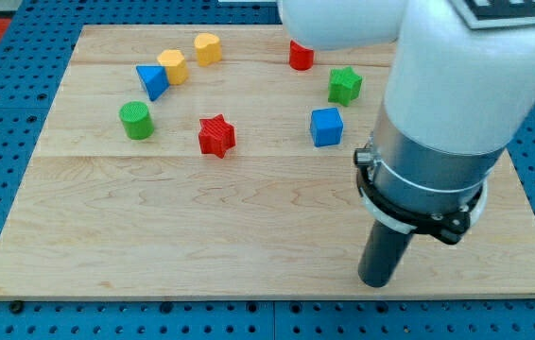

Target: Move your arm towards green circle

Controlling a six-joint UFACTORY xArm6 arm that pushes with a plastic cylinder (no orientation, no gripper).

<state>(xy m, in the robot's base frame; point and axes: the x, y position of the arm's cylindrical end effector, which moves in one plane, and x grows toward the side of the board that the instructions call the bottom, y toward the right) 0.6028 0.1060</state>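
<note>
Standing upright, axis vertical, green circle (136,120) at view's left, well apart from my tip (377,280); pincerless rod.

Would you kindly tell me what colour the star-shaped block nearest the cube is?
Green; the green star shows clearly in the camera view.

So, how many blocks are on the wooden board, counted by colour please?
Yellow: 2, yellow heart block and yellow hexagon block.
Blue: 2, blue triangle block and blue cube block.
Green: 2, green circle block and green star block.
Red: 2, red star block and red block.
Total: 8.
</note>
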